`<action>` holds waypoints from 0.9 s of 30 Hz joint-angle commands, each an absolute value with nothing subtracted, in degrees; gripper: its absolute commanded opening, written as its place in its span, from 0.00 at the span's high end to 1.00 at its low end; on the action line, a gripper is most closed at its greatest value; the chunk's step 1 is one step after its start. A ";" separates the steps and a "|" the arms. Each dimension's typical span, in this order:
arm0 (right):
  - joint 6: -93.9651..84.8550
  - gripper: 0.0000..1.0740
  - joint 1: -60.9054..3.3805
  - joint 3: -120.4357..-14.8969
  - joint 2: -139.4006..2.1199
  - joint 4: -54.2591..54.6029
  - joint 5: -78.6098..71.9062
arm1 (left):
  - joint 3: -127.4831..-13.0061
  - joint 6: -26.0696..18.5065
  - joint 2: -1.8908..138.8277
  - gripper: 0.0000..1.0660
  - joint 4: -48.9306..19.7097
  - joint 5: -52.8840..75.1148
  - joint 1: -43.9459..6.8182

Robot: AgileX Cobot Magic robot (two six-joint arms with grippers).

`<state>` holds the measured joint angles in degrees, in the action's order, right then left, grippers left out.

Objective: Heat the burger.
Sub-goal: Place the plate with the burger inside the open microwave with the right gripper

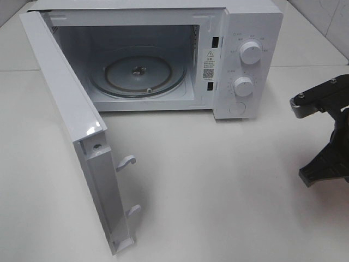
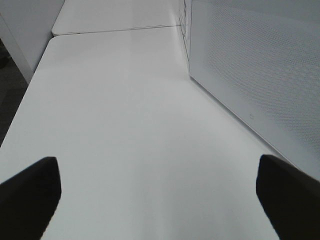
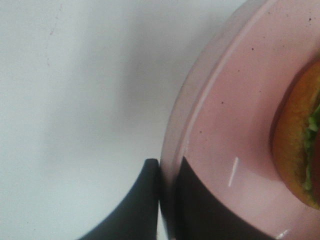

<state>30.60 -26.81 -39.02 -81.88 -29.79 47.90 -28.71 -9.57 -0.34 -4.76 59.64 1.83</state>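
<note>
Right wrist view: the right gripper (image 3: 167, 165) is closed on the rim of the plate (image 3: 220, 100), one finger under the lip and one on the inner face. The burger (image 3: 295, 145) sits on the plate, away from the pinched rim; only its near side shows. The plate is lifted off the table (image 1: 218, 180).

Exterior high view: neither plate nor burger shows. The right arm (image 1: 327, 136) stands by the table's right edge, forward of the microwave (image 1: 253, 33), wrist angled down and outward. The door (image 1: 71, 120) is swung fully open toward the front left, and the turntable (image 1: 136, 73) is bare.

Step in hand, as judged: carrying the plate into the cavity.
- Keep the plate level; a one-sided rim pinch lets the far side sag and the burger slide.
- Lift clear of the cavity sill before you move in.
- Approach from the front right, away from the door.
- Set it centred on the turntable, then let go.

Left wrist view: the left gripper (image 2: 157, 172) is spread wide and holds nothing, well above the table beside the outer face of the door.
</note>
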 commanded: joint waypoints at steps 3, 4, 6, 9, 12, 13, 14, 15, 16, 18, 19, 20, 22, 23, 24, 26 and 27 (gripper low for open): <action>28.82 1.00 -27.33 -37.01 -78.32 -32.54 49.85 | -28.53 -9.45 -0.74 0.06 -4.93 59.53 1.95; 28.48 1.00 -28.65 -36.44 -77.23 -32.66 50.31 | -28.53 -9.45 -0.74 0.06 -4.93 59.53 1.95; 28.36 1.00 -29.51 -36.33 -76.83 -32.66 50.65 | -28.53 -9.45 -0.74 0.06 -4.93 59.53 1.95; 28.02 1.00 -33.17 -36.04 -76.55 -33.00 52.94 | -28.53 -9.45 -0.74 0.06 -4.93 59.53 1.95; 27.22 1.00 -35.92 -35.64 -76.55 -33.00 53.17 | -28.53 -9.40 -0.74 0.06 -4.93 59.53 1.95; 27.22 1.00 -35.92 -35.64 -76.55 -33.00 53.17 | -28.53 -9.40 -0.74 0.06 -4.93 59.53 1.95; 27.10 1.00 -37.82 -35.64 -76.55 -33.00 53.51 | -28.53 -9.40 -0.74 0.06 -4.93 59.53 1.95; 27.10 1.00 -37.82 -35.64 -76.55 -33.00 53.51 | -28.53 -9.40 -0.74 0.06 -4.93 59.53 1.95; 27.10 1.00 -38.90 -35.64 -76.55 -33.00 53.69 | -28.53 -9.40 -0.74 0.06 -4.93 59.53 1.95; 26.99 1.00 -41.02 -35.64 -76.55 -33.00 53.97 | -28.53 -9.40 -0.74 0.06 -4.93 59.53 1.95; 26.64 1.00 -42.06 -35.64 -76.55 -33.00 54.09 | -28.53 -9.40 -0.74 0.06 -4.93 59.53 1.95; 25.78 1.00 -43.95 -35.64 -76.55 -33.12 54.09 | -28.53 -9.40 -0.74 0.06 -4.93 59.53 1.95; 25.15 1.00 -45.84 -35.64 -76.55 -33.35 54.09 | -28.53 -9.40 -0.74 0.06 -4.93 59.53 1.95; 25.15 1.00 -45.84 -35.64 -76.55 -33.35 54.09 | -28.53 -9.40 -0.74 0.06 -4.93 59.53 1.95; 24.47 1.00 -47.61 -35.64 -76.55 -33.92 54.09 | -28.53 -9.40 -0.74 0.06 -4.93 59.53 1.95; 24.41 1.00 -48.59 -35.64 -76.55 -34.49 54.09 | -28.53 -9.40 -0.74 0.06 -4.93 59.53 1.95; 24.18 1.00 -49.62 -35.64 -76.55 -34.95 54.09 | -28.53 -9.40 -0.74 0.06 -4.93 59.53 1.95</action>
<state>25.04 -49.33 -35.70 -76.95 -30.83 52.20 -28.71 -9.57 -0.34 -4.76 59.64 1.83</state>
